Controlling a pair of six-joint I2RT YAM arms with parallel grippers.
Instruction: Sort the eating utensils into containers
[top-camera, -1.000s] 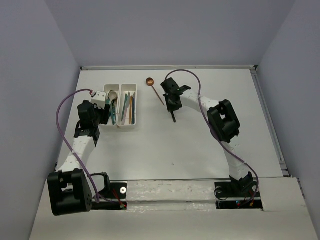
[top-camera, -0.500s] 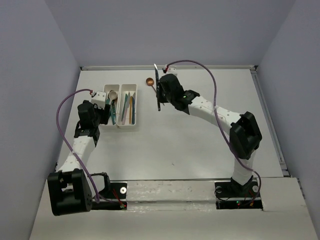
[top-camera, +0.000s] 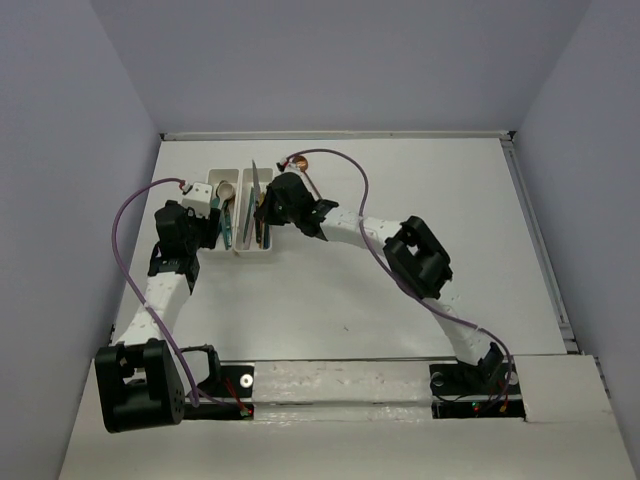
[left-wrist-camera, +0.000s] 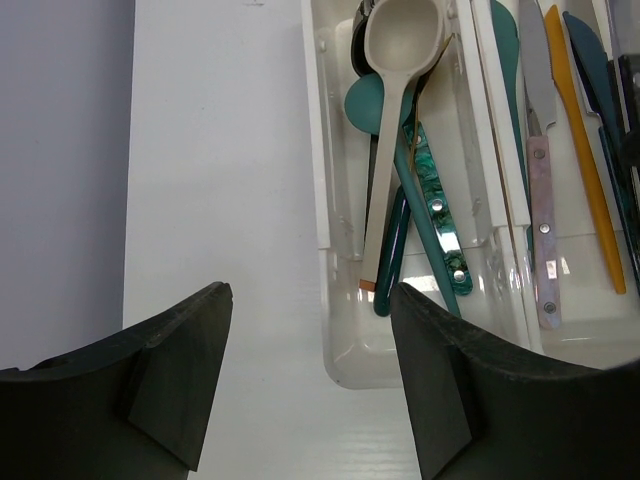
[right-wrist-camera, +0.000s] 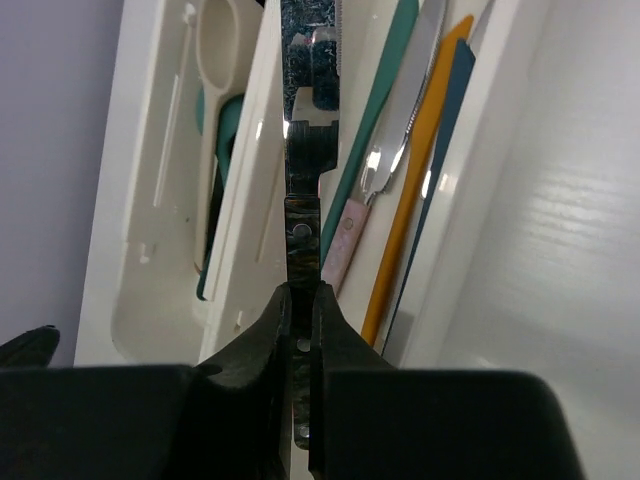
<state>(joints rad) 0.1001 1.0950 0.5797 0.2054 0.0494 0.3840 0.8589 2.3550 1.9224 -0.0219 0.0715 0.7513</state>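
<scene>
While the right arm is leaning across the surface (top-camera: 400, 200) in the overhead view, the right end effector (top-camera: 266, 206) is hanging over the right side of the right tray (top-camera: 256, 255). It is carrying a knife (top-camera: 254, 176) with its blade pointing at the far wall. A copper spoon (top-camera: 300, 160) is lying on the surface just beyond.

From the left wrist, the left end effector (left-wrist-camera: 310, 295) is gaping wide, gripping nothing, and hovering beside the left tray, where a beige spoon (left-wrist-camera: 398, 60) is resting over a teal spoon (left-wrist-camera: 365, 100).

From the right wrist, the fingers are pinching tightly on the knife's dark handle. The silver blade is reaching over the trays' shared walls. A pink-handled knife (right-wrist-camera: 340, 240) and an orange knife (right-wrist-camera: 422, 160) are lying in the right tray.
</scene>
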